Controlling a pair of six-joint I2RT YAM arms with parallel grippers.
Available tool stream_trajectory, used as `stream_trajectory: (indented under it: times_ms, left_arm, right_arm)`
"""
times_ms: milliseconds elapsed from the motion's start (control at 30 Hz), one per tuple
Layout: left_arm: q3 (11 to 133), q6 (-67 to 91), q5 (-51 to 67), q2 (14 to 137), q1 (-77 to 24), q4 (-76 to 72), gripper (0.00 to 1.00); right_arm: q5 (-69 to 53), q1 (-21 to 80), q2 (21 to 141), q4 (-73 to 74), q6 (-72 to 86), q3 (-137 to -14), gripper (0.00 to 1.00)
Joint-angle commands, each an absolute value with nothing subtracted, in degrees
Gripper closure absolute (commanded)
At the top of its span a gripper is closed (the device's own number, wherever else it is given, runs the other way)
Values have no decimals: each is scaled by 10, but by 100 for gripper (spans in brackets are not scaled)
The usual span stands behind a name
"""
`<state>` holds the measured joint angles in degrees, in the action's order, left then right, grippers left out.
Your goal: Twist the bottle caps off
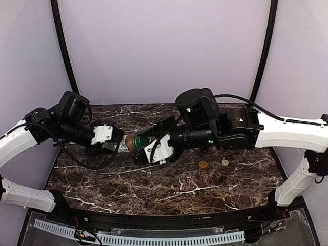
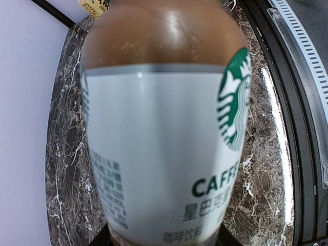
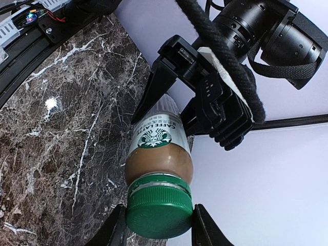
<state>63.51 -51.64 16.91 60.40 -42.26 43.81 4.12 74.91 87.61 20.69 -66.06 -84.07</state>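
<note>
One bottle (image 1: 131,143) hangs sideways above the table between my two grippers. It holds brown coffee and has a white label with a green logo (image 2: 164,143). My left gripper (image 1: 114,144) is shut on its labelled body, its black fingers (image 3: 154,87) on both sides of the label. The green cap (image 3: 160,212) points at my right wrist. My right gripper (image 3: 160,225) is shut on that cap, one finger pressed to each side. From above, the cap (image 1: 142,140) shows at the right gripper's (image 1: 147,147) tips. No other bottle shows clearly.
Two loose caps lie on the dark marble table (image 1: 154,189) to the right of centre, a brown one (image 1: 203,164) and a small pale one (image 1: 225,162). A yellow-labelled object (image 2: 93,6) peeks in at the far table edge. Black frame posts stand at the back.
</note>
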Motion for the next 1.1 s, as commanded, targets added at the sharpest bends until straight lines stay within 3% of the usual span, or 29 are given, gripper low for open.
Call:
stream_trajectory:
  times_ms: [0,167,400,633,767,833,1067]
  left_arm:
    - [645,-483,207,596,-424,421,70]
    - [645,-483,209,596,-424,420,70]
    - [645,-487,208,596,-424,421,70]
    - [651,-479,219,598,-424,418,70]
    - [659,-474,227,600,-424,422,71]
    - [659,-473,225,600,-425,423,71]
    - [647,-479,212,593,-424,418,71]
  right_arm:
    - [57,755,875,109,-663,-832,61]
    - [47,756,876,111,-657,-839,83]
    - [32,755,863,112,-667,-823,84]
    - [31,755,879,109,-664,-835,69]
    - [35,754,890,102,-664,-842,42]
    - [41,754,893,100,-659,-845,34]
    - [38,753,870,88,-606,-839,25]
